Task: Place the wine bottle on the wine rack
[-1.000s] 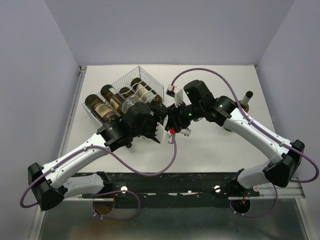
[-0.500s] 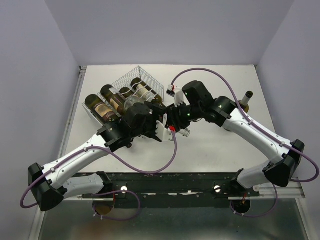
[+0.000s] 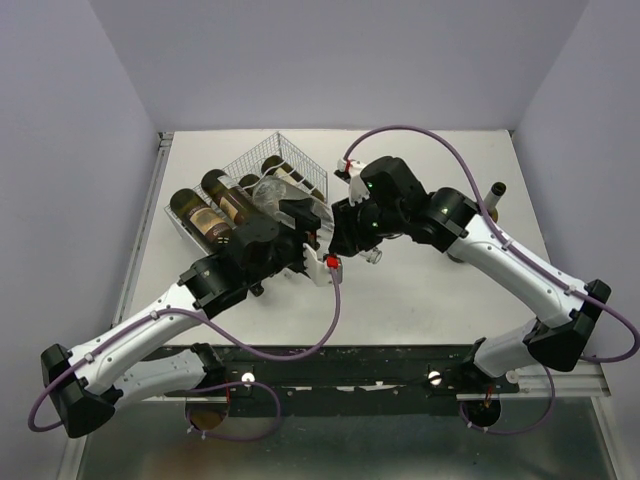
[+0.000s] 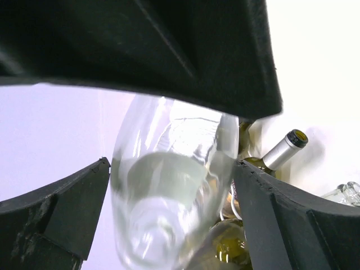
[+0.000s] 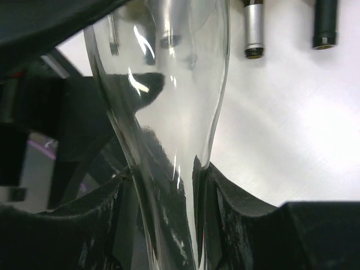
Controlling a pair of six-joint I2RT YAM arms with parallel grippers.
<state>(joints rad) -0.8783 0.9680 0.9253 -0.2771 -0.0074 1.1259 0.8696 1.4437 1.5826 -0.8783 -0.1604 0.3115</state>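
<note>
A clear glass wine bottle [image 3: 268, 191] is held between both arms, tilted, with its thick end over the white wire wine rack [image 3: 290, 158]. My left gripper [image 3: 300, 228] is open around the bottle's body [image 4: 169, 185], which fills the gap between the black fingers [image 4: 67, 208]. My right gripper [image 3: 345, 235] is shut on the bottle's narrow neck [image 5: 169, 84], pinched between its pads [image 5: 225, 202]. The rack holds several dark bottles [image 3: 205, 212] lying side by side.
Another dark bottle [image 3: 495, 193] stands upright at the right, partly behind the right arm. Necks of racked bottles, one silver-capped [image 5: 254, 28] and one dark [image 5: 325, 25], point out over the white table [image 3: 430, 290]. The lilac walls close in the back and sides.
Both arms have moved up a little with the clear bottle between them. Its thick end has come over the rack's near side.
</note>
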